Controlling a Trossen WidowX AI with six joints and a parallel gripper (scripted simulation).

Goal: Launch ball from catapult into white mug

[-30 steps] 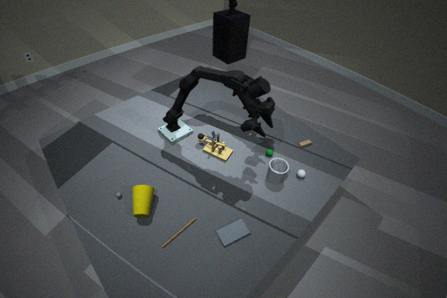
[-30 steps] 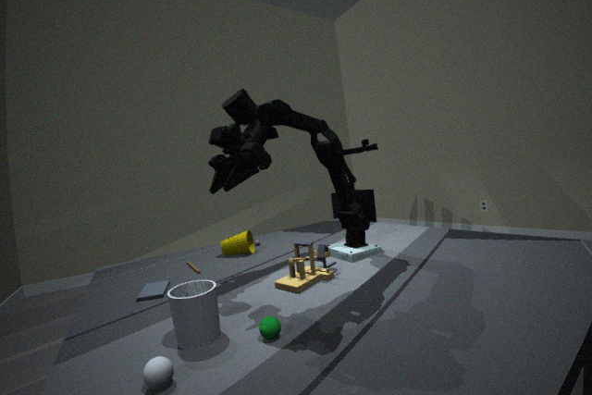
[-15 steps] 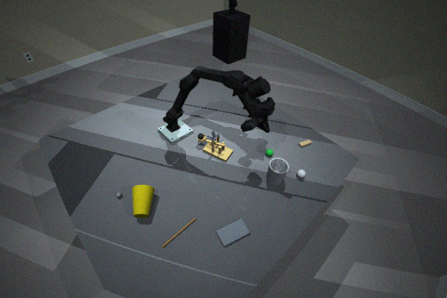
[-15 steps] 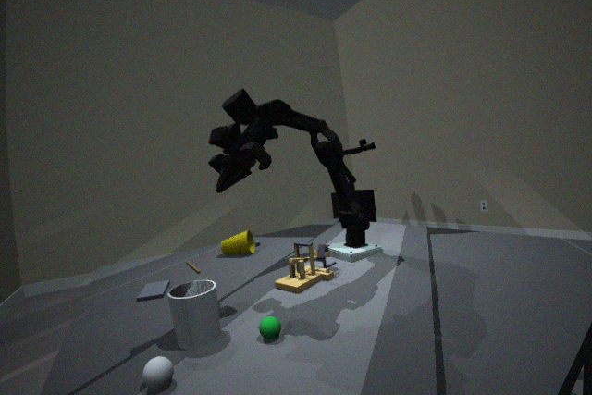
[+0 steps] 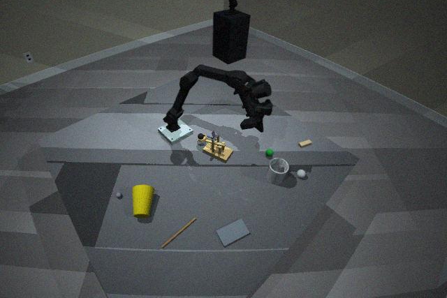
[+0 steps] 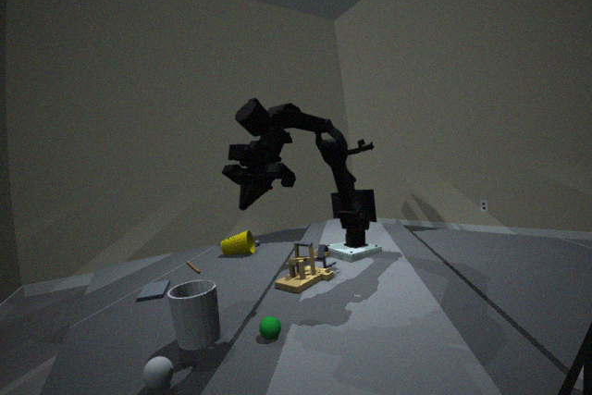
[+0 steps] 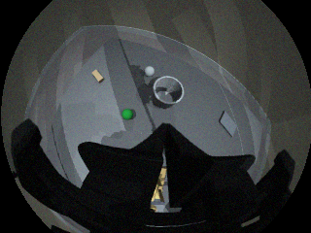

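While the gripper (image 5: 257,127) (image 6: 242,206) (image 7: 165,127) hangs clenched on nothing, the black ball (image 5: 200,136) sits at the arm end of the catapult (image 5: 226,155) (image 6: 291,284) (image 7: 159,186) towards the top view's far edge, wanting gentle, square nudges to aim at the right-edge white mug (image 5: 274,176) (image 6: 195,321) (image 7: 161,102)

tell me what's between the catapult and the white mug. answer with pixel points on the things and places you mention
Only bare grey surface, crossed by a dark line, lies between the wooden catapult (image 5: 224,154) (image 6: 300,283) and the mug (image 5: 277,175) (image 6: 195,318), as the top view shows.

A pale wooden catapult (image 5: 217,151) (image 6: 302,280) (image 7: 160,186) stands upright on its flat base. Well apart, a whitish cylindrical mug (image 5: 277,175) (image 6: 195,321) (image 7: 165,101) stands upright; a glossy green ball (image 5: 269,152) (image 6: 270,327) (image 7: 127,114) and a smooth white ball (image 5: 301,173) (image 6: 158,372) (image 7: 149,71) lie near it.
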